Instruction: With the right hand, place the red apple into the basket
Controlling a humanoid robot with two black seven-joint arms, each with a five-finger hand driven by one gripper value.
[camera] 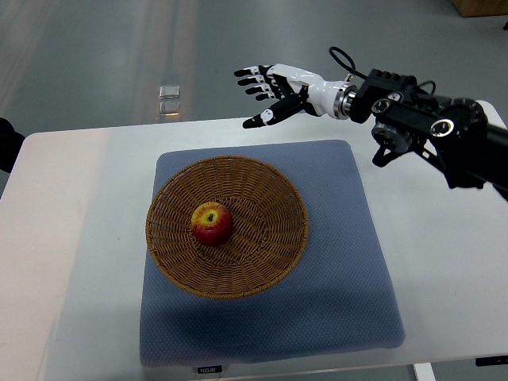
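My right robot hand (268, 87) at 1 o'clock: fingers spread wide, holding nothing, above counter (71, 238) far edge. Red apple (212, 224) sits in basket (262, 262) centre. Blue mat (357, 270) margins bare all round.

Counting from here: one red apple with a yellow patch at its stem (212, 224), and just the one. One round woven wicker basket (262, 262), shallow and tan. One square blue-grey padded mat (349, 262). One white table (79, 238). One white-and-black robot hand (270, 94) showing, with five fingers I can count spread out, on one black arm (432, 127). And on the grey floor beyond, two small shiny square objects (169, 100), too small to identify.
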